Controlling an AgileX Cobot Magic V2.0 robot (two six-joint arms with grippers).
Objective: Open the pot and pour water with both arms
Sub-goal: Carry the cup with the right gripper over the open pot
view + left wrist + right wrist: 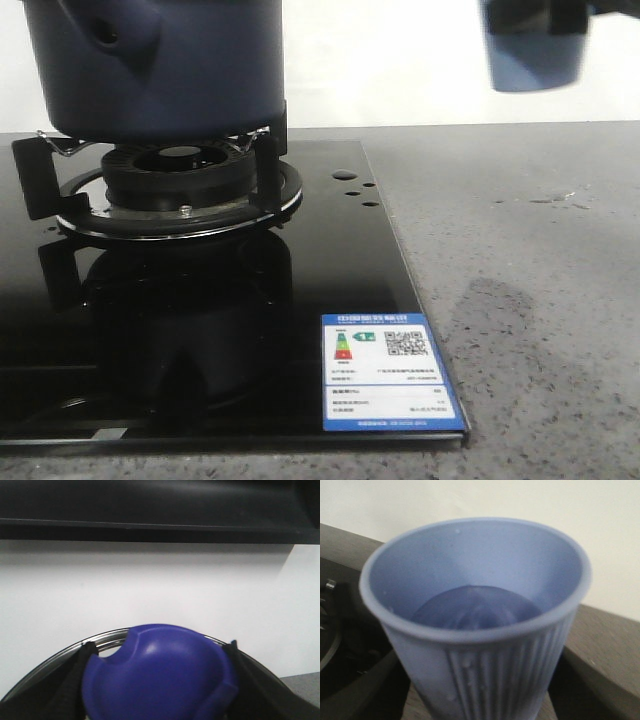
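Pale blue ribbed plastic cup (475,625) held upright in right gripper, raised well right of dark navy round pot (155,65); left gripper grasps the blue lid knob (160,675); right gripper's fingers not clearly visible

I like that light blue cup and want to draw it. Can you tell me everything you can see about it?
The cup is pale blue, looks like plastic, and has a smooth rounded rim and upright ribs down its outside, dotted with small droplets. It is upright and open, with a darker, water-like pool at the bottom. In the front view it is up in the air, right of the pot, above the grey counter. What holds it cannot be seen.
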